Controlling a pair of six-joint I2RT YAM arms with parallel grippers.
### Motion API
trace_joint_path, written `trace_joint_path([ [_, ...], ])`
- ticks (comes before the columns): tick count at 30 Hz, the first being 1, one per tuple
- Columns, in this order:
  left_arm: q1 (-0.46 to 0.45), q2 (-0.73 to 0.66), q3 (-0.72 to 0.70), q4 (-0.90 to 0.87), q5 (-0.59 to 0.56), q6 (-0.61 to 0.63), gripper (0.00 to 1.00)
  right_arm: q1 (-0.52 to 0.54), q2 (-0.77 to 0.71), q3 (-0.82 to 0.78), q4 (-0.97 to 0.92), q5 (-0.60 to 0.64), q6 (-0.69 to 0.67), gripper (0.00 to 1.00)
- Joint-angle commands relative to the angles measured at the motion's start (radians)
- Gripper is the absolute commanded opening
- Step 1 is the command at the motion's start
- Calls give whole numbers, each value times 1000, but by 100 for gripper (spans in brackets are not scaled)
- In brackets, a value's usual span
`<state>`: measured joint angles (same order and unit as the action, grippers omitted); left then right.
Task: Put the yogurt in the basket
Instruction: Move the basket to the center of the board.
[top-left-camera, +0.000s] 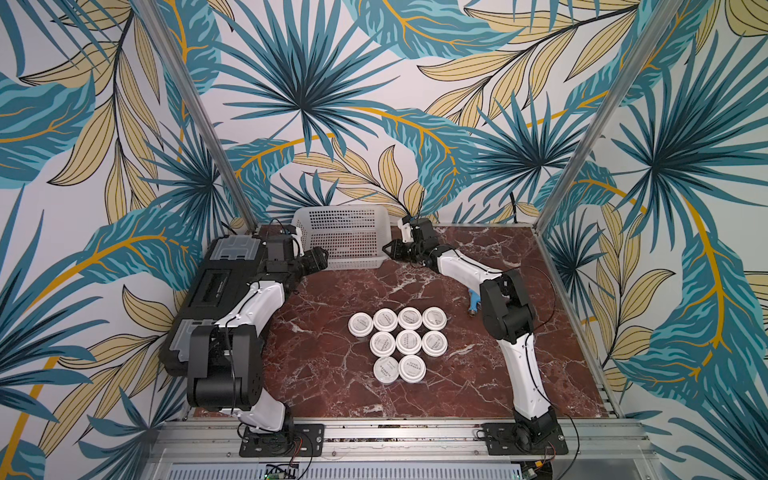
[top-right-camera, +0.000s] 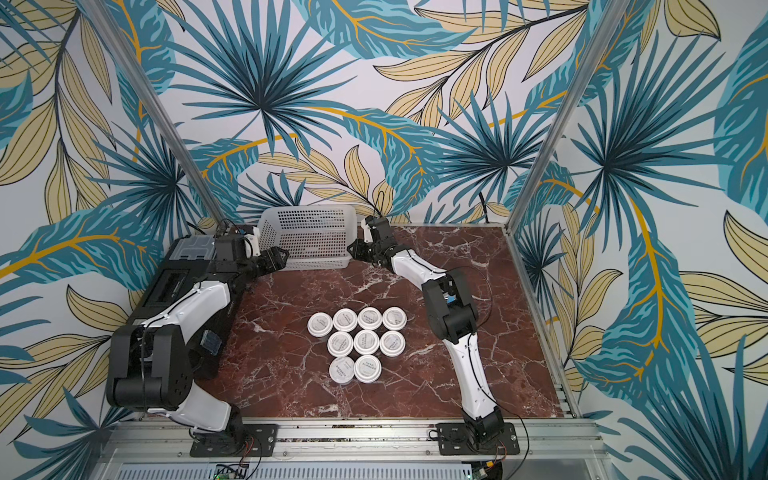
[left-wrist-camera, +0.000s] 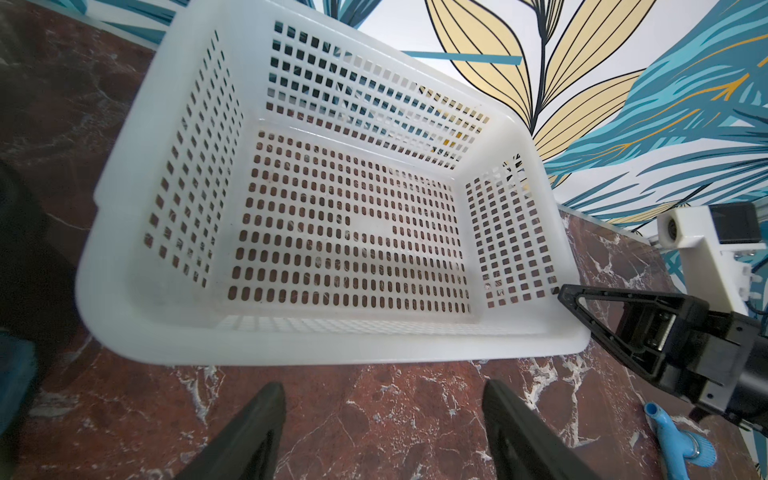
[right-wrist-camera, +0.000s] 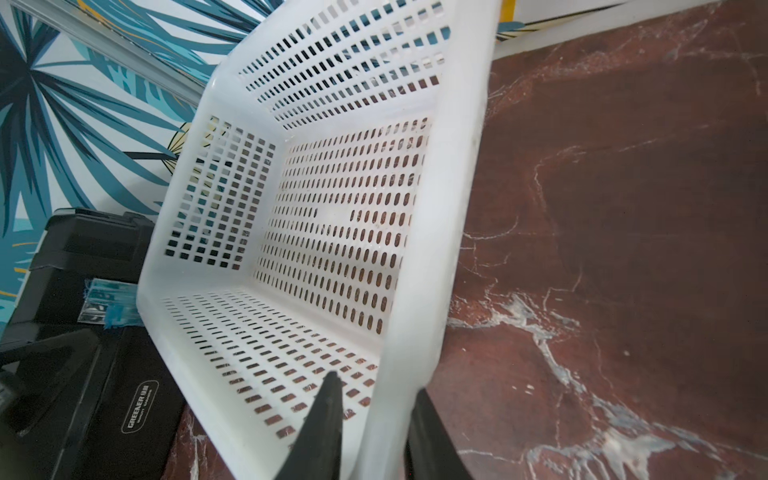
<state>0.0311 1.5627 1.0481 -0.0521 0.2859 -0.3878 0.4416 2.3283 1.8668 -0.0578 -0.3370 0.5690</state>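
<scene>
Several yogurt jars (top-left-camera: 398, 344) (top-right-camera: 356, 344) with white lids stand clustered mid-table in both top views. The white perforated basket (top-left-camera: 340, 232) (top-right-camera: 307, 232) sits at the back of the table, and its floor shows bare in both wrist views. My right gripper (top-left-camera: 388, 249) (top-right-camera: 352, 249) (right-wrist-camera: 376, 384) is shut on the basket's right rim (right-wrist-camera: 415, 291), one finger inside the wall and one outside. My left gripper (top-left-camera: 318, 258) (top-right-camera: 277, 257) (left-wrist-camera: 384, 390) is open just before the basket's front rim (left-wrist-camera: 332, 349) near its left corner, with only marble between its fingers.
A black toolbox (top-left-camera: 224, 274) (top-right-camera: 178, 282) (right-wrist-camera: 83, 374) lies along the left edge under my left arm. A small blue object (top-left-camera: 473, 301) (left-wrist-camera: 673, 444) rests beside my right arm. Metal posts rise at the back corners.
</scene>
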Motion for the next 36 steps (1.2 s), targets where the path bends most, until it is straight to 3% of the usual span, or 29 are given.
trace_joint_path([
  [1, 9, -42, -31, -17, -25, 26, 79, 1, -31, -36, -5, 25, -20, 20],
  [18, 9, -78, -65, -16, -31, 19, 79, -32, -335, -363, -3, 126, -91, 17],
  [26, 8, -91, -71, -2, -9, -5, 79, -54, -505, -534, -28, 229, -130, 17],
  [36, 2, -79, -75, 6, 14, -16, 79, -108, -586, -691, -22, 288, -116, 17],
])
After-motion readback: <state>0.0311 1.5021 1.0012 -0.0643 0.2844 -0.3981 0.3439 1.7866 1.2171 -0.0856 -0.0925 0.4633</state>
